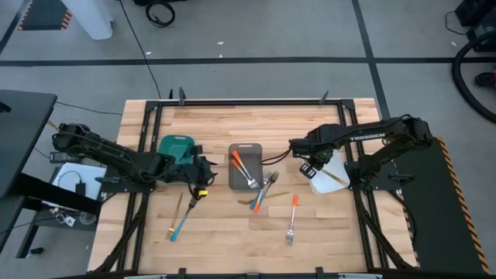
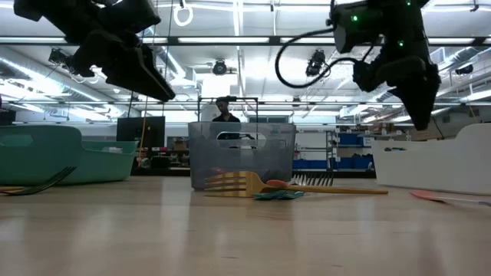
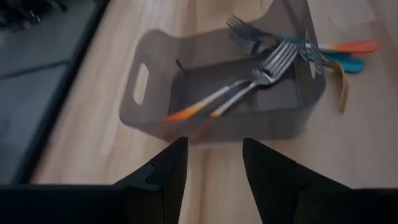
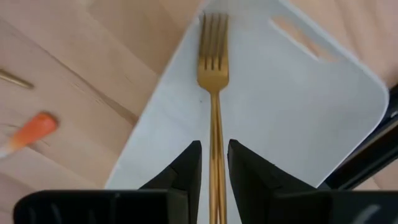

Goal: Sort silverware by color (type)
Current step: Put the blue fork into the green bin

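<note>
Look first at the right claw (image 1: 308,167), up over the flat white plastic tray (image 1: 324,186) at the right side of the wooden table (image 1: 232,240). Open only a narrow gap, gripping nothing. Lined up straight along the shiny gold metal fork (image 4: 213,68), with a thin strip of white showing on each side of the handle. Flat in the white tray lies that fork, most likely put there to start a home for the gold ones.

Now look at the left claw (image 3: 214,146), just beside the teal plastic tray (image 1: 174,146) on the left. Partly open and empty. Pointed toward the grey see-through tray (image 3: 149,112) in the middle, maybe to pick from the pile next to it.

Inside the grey tray: two forks with orange handles (image 3: 205,106), side by side, leaning on one end wall. Looks like the orange home.

Not yet sorted, out on the bare wood:
- a fork with a blue handle (image 1: 180,223), near the front left
- a fork with an orange handle (image 1: 293,213), near the front right
- a small heap with a blue handle and silver tines (image 1: 262,198), touching the front of the grey tray
- a second gold fork (image 2: 238,182) in that same heap

Probably blue for the teal tray, going by the colours. About halfway done, as a guess. Careful with the heap: crossed forks, easy to drag two at once.
</note>
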`<state>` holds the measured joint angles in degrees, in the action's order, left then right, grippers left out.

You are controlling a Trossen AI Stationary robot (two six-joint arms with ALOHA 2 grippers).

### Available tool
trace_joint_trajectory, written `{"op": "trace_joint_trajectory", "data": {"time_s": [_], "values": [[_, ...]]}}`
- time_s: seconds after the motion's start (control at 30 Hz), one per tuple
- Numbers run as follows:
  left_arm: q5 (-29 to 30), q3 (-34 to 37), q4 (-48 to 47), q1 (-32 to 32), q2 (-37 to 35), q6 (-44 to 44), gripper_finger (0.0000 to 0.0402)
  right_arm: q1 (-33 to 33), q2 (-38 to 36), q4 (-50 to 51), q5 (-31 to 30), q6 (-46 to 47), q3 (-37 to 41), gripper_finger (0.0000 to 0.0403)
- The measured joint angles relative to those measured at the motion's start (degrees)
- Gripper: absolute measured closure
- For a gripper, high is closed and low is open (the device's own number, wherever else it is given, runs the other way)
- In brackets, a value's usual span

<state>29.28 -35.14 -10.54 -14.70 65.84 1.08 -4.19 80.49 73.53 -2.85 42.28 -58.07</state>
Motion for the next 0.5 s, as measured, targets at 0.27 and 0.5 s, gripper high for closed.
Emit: {"op": "trace_joint_trajectory", "data": {"time_s": [0.27,0.5], "values": [[-1.08,0.00,-4.49,-0.02,0.00,-6.25,0.0237,2.42,0.00,-0.52,-2.23,0.00,-2.94,0.0317],[-5.45,0.00,-5.71,0.00,0.00,-11.41,0.0237,5.76,0.00,-6.08,-4.12,-0.35,-3.49,0.0317]]}}
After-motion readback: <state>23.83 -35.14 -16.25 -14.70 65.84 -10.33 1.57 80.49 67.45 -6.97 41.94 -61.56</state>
